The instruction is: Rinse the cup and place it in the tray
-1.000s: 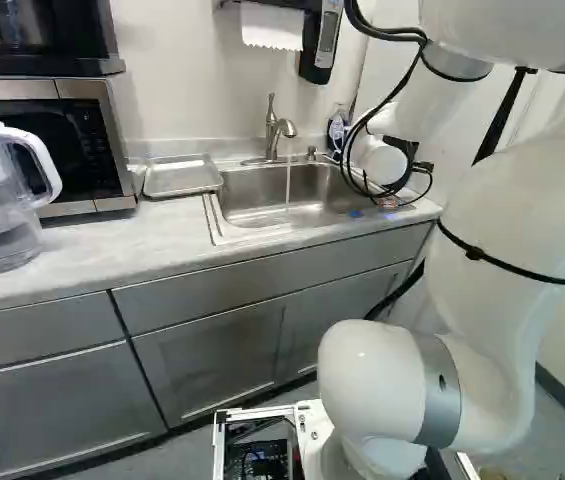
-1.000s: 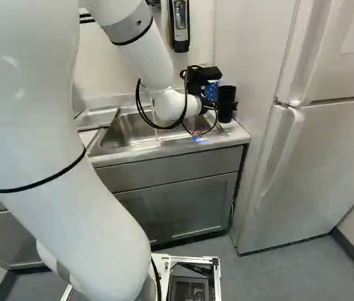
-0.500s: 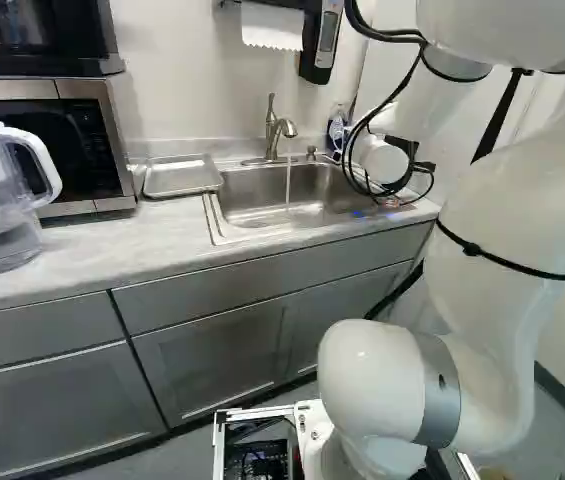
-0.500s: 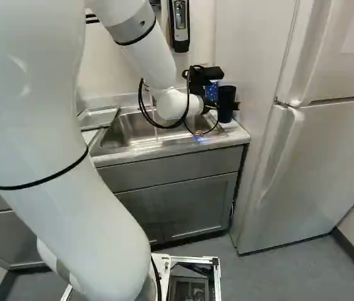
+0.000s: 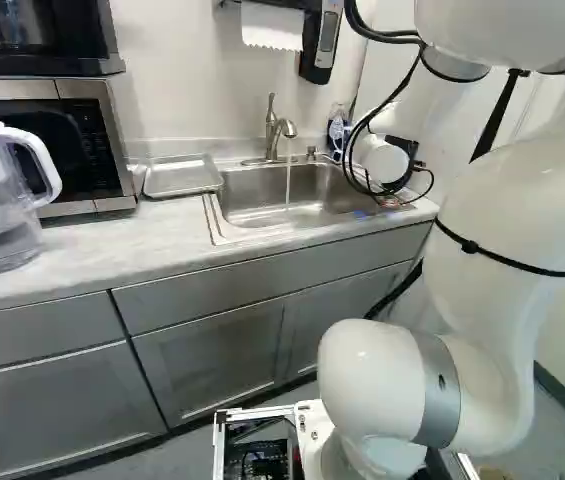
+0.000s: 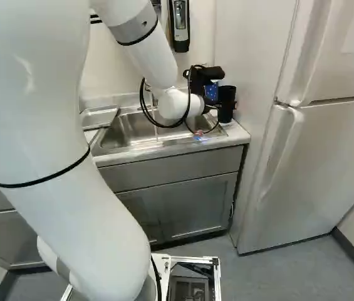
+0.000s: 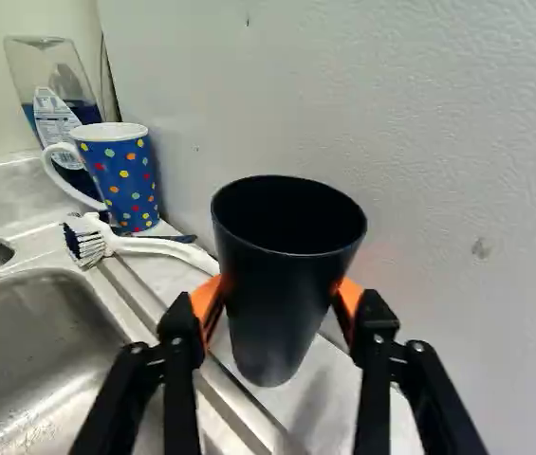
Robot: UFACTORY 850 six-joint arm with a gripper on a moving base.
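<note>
Partly hidden — orange pads (image 7: 205, 301), black cup (image 7: 282, 294) between, inside too dark

No word, brand or number could be read in any view. A white label with small print stood on the bottle (image 7: 56, 116) behind the spotted mug (image 7: 120, 180) in the wrist view, its lines too fine to make out. At the upper left of the left base view, the microwave (image 5: 118, 160) bore tiny marks on its control panel (image 5: 92, 140), too small to tell.
</note>
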